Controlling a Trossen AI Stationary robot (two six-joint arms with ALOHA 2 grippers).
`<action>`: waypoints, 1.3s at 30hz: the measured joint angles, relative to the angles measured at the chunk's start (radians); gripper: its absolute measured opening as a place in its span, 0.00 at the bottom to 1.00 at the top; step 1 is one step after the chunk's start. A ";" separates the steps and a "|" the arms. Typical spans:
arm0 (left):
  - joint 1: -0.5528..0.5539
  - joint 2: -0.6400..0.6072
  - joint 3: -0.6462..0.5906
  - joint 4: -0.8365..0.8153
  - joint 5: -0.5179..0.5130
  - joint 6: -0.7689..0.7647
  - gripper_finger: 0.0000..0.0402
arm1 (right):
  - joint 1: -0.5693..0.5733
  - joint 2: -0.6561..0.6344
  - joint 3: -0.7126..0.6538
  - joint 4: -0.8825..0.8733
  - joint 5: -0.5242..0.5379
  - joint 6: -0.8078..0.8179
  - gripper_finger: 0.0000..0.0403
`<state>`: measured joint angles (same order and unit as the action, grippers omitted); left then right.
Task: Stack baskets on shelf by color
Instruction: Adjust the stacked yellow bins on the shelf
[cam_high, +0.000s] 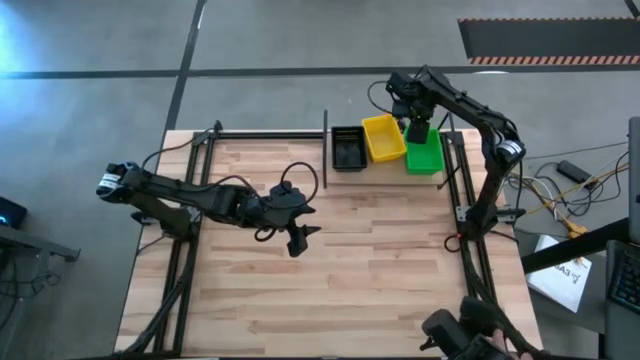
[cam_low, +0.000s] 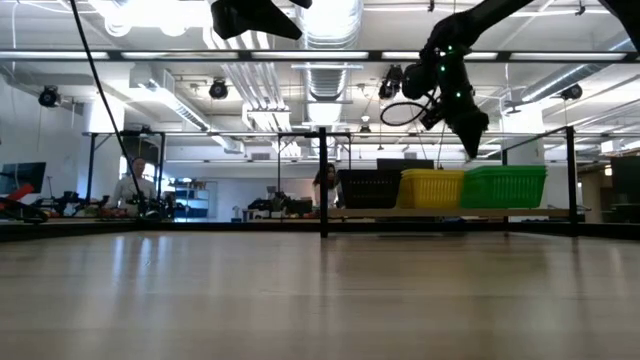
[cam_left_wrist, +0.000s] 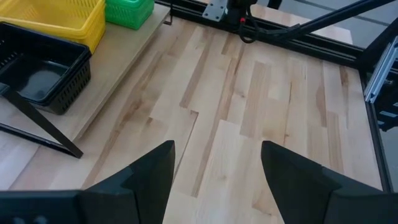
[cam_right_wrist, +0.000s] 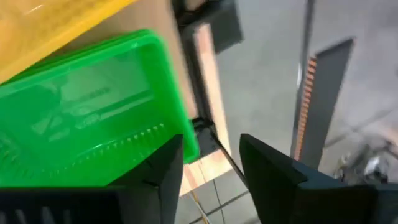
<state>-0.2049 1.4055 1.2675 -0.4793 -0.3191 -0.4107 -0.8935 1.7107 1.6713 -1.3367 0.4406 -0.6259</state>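
Left gripper (cam_high: 305, 238) jaws released over table; right gripper (cam_high: 418, 130) jaws parted above green basket (cam_high: 425, 156)

The counter (cam_high: 330, 270) is a pale butcher-block top of many narrow wooden strips, framed by black metal rails (cam_high: 178, 270) along its left and right edges. Around it lies a grey concrete floor (cam_high: 300, 35) crossed by dark lines. Far right on the floor sits a dark mat with a red-and-white striped edge (cam_high: 548, 42). To the right of the counter, loose cables (cam_high: 560, 190) trail over the floor, and a white sheet of paper (cam_high: 562, 280) lies nearer. In the low view, the room behind shows ceiling ducts (cam_low: 330, 20), strip lights, and a person (cam_low: 326, 185) standing far off.
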 joint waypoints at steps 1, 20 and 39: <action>0.000 0.000 0.000 0.000 0.000 0.000 0.56 | 0.002 -0.001 0.012 -0.002 0.006 0.040 0.39; 0.004 0.000 0.000 0.008 -0.006 -0.002 0.56 | 0.022 0.008 -0.044 0.201 -0.622 0.442 0.03; 0.000 0.000 -0.003 0.049 -0.003 -0.002 0.56 | 0.189 0.006 -0.132 0.173 -0.516 0.614 0.02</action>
<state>-0.2051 1.4055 1.2644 -0.4307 -0.3220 -0.4127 -0.7043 1.7168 1.5391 -1.1637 -0.0754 -0.0118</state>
